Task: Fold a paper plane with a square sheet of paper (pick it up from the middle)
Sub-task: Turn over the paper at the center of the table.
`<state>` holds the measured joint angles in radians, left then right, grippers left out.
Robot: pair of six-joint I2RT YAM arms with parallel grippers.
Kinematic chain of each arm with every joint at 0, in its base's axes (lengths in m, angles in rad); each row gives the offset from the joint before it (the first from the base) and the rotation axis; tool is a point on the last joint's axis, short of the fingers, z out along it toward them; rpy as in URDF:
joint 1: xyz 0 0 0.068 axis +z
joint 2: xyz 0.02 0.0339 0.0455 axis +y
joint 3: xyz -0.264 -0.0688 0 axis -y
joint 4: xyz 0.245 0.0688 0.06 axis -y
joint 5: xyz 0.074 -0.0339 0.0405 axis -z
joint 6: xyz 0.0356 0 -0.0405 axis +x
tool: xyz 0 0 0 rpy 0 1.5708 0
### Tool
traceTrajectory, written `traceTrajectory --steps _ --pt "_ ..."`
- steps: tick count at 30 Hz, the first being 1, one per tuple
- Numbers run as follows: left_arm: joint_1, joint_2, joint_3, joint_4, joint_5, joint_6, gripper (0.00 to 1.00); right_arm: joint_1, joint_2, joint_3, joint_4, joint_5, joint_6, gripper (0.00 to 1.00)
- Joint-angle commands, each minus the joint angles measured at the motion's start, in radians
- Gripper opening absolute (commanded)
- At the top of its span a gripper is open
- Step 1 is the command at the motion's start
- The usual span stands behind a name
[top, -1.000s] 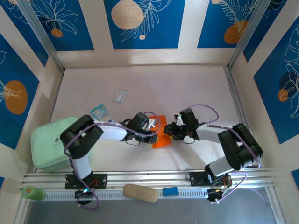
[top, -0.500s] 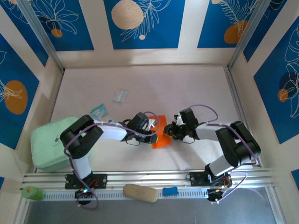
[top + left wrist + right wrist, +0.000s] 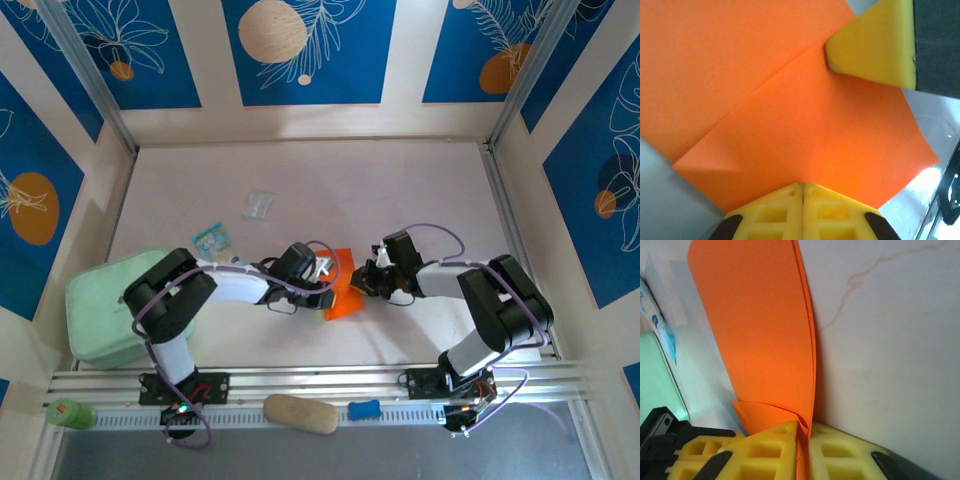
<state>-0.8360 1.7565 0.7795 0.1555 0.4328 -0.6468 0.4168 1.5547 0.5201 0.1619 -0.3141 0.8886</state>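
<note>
While the right gripper had its yellow jaws clamped on a raised flap of the thin, bright orange square sheet of paper, the left gripper stood with its jaws pressed together on nothing, tips bearing down on the flat part. The sheet lay just below the middle of the top view, between the two grippers, on the pale table, well apart from the mint green pad at the left edge. If the right arm pulled the flap across faster than the left tips could hold, the pinned half would likely skid and the fold would run crooked off the crease already in it. From where I stood, too hard a tug against that pin might tear the thin paper at the crease. In the right wrist view two layers seemed to sit in that clamp; one could slip free. The right gripper's yellow pad also sat near the left tips, so a careless sweep could knock them together.
</note>
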Motion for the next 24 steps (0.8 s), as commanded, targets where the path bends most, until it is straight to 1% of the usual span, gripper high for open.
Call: traceTrajectory --steps 1,6,10,14,17,21,24 --pt "0.008 -0.064 -0.017 -0.008 -0.01 0.002 0.07 -0.003 -0.023 0.007 0.004 0.0 -0.03 0.1" --pt "0.006 -0.156 -0.035 -0.006 -0.048 0.006 0.19 -0.001 -0.118 0.006 -0.066 0.028 -0.072 0.09" --pt "0.008 -0.242 -0.049 -0.054 -0.122 0.025 0.25 0.013 -0.256 0.044 -0.228 0.12 -0.149 0.09" --pt "0.011 -0.325 -0.073 -0.093 -0.214 0.033 0.3 0.06 -0.389 0.139 -0.464 0.291 -0.258 0.1" --pt "0.016 -0.375 -0.089 -0.115 -0.274 0.032 0.32 0.105 -0.438 0.221 -0.622 0.454 -0.32 0.1" --pt "0.023 -0.432 -0.107 -0.149 -0.339 0.032 0.35 0.149 -0.432 0.321 -0.795 0.655 -0.339 0.1" --pt "0.032 -0.477 -0.12 -0.183 -0.381 0.033 0.36 0.19 -0.393 0.395 -0.905 0.812 -0.341 0.1"
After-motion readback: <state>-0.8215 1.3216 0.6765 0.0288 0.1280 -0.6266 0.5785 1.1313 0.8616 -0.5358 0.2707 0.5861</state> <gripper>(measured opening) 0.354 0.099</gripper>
